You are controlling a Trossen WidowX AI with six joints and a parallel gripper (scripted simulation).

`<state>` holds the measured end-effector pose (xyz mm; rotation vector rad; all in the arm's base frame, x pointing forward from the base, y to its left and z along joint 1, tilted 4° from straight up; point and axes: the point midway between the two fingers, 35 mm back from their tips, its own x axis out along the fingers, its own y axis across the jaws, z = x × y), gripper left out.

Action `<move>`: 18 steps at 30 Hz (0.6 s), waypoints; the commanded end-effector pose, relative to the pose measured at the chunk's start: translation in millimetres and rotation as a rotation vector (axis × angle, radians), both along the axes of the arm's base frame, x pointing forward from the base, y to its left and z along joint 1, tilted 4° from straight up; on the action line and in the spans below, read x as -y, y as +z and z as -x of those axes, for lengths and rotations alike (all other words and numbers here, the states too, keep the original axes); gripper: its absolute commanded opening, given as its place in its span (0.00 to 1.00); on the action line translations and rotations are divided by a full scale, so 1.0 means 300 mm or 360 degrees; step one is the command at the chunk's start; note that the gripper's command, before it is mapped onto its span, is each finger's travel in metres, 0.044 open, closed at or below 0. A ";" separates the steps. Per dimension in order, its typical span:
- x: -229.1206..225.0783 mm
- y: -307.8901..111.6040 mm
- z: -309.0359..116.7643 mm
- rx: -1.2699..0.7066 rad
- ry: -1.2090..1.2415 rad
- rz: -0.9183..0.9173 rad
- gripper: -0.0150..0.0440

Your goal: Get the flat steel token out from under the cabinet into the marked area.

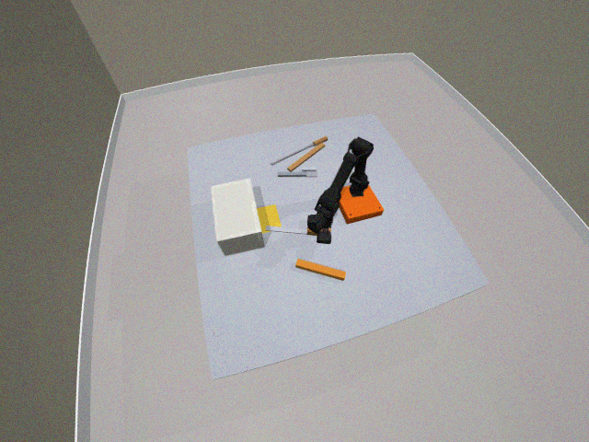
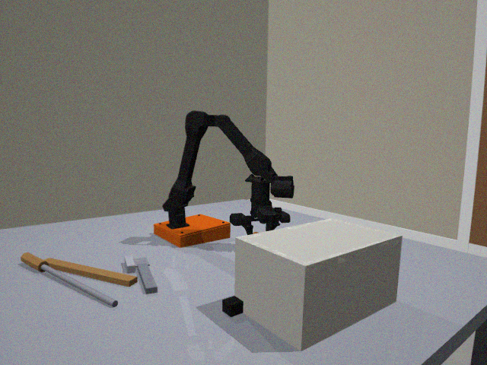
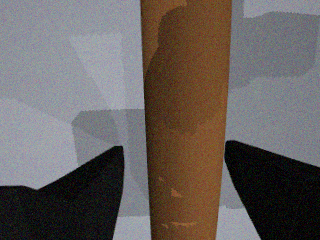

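Note:
The white cabinet (image 1: 233, 209) (image 2: 271, 290) stands on the table. The yellow marked area (image 1: 270, 215) lies along its front. A thin-rod tool has a brown handle (image 3: 185, 75) and a slim rod (image 1: 290, 232); the rod's tip is at the marked area's edge, close to the cabinet front. My gripper (image 1: 319, 231) (image 2: 259, 231) (image 3: 175, 152) is open around the handle, pointing down, with a gap only on the left of it in the wrist view. The steel token is not visible in any view; the vent slots are not seen either.
An orange-brown bar (image 1: 319, 269) lies to one side. On the other side lie a rod with a wooden handle (image 1: 292, 154) (image 2: 78, 284), a wooden stick (image 1: 306, 157) (image 2: 94, 273) and a grey metal piece (image 1: 291, 174) (image 2: 146, 277). A black cube (image 2: 232, 306) is beside the cabinet.

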<state>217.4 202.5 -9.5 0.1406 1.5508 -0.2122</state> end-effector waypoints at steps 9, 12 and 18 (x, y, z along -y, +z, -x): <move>0.000 0.000 -0.001 0.0000 0.0000 -0.0001 0.44; 0.000 0.000 -0.001 0.0000 0.0000 -0.0001 0.34; 0.001 0.001 -0.005 -0.0002 0.0001 0.0000 0.25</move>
